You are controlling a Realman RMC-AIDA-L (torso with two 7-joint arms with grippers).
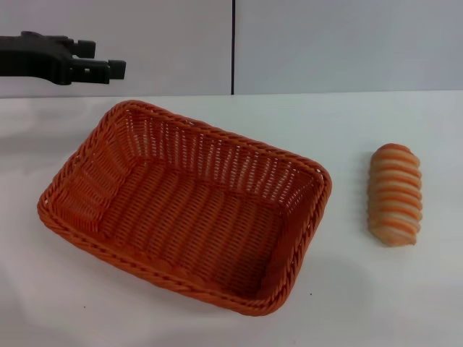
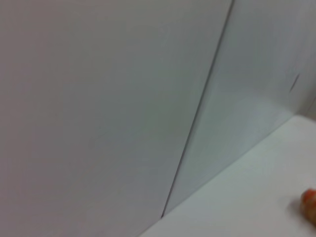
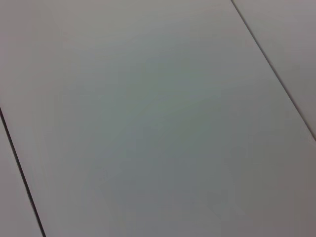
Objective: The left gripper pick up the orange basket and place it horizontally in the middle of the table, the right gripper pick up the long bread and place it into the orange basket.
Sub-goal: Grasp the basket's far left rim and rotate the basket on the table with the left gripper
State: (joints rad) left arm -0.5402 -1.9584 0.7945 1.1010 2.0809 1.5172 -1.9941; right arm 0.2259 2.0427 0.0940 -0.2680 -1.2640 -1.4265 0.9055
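The orange basket lies empty on the white table, left of centre and turned at a slant, with one corner toward the back. The long bread, striped orange-tan and cream, rests on the table to the basket's right, well apart from it. My left gripper hangs in the air at the far left, above and behind the basket's back corner, open and holding nothing. The right gripper is out of view. In the left wrist view a small orange bit shows at the picture's lower right edge; which object it belongs to is unclear.
A pale wall with a dark vertical seam stands behind the table. The right wrist view shows only pale panels with thin dark seams.
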